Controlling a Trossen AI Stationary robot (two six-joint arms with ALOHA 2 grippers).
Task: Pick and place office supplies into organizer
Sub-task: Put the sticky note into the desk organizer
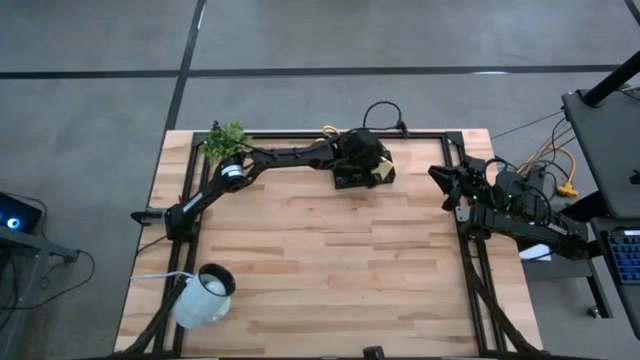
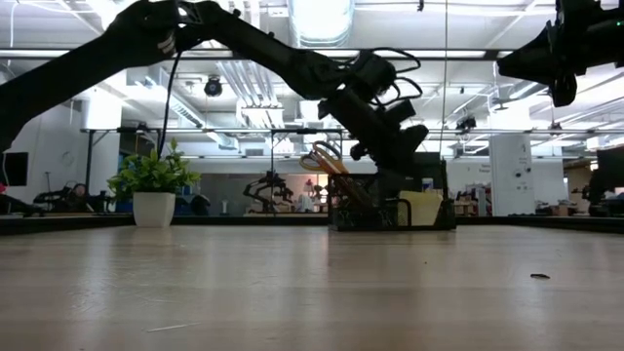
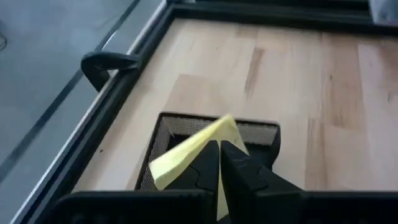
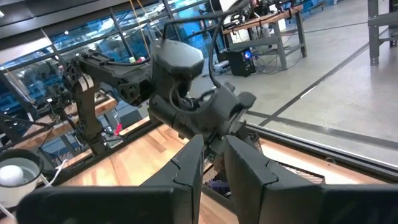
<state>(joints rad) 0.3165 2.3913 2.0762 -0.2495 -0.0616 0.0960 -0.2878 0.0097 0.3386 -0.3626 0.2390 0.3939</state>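
Directly above the black organizer (image 3: 214,134), the left gripper (image 3: 219,163) is shut and empty, the yellow sticky-note pad (image 3: 193,149) lying in the compartment beneath.

Robotics lab: workbenches (image 4: 267,28), ceiling ducts (image 2: 234,78).

Left arm (image 4: 186,93) over wooden table (image 4: 140,162)

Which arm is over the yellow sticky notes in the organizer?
Left. The left gripper is shut and empty directly over the yellow sticky notes in the organizer at the table's far edge. The right gripper waits off to the side, holding nothing.
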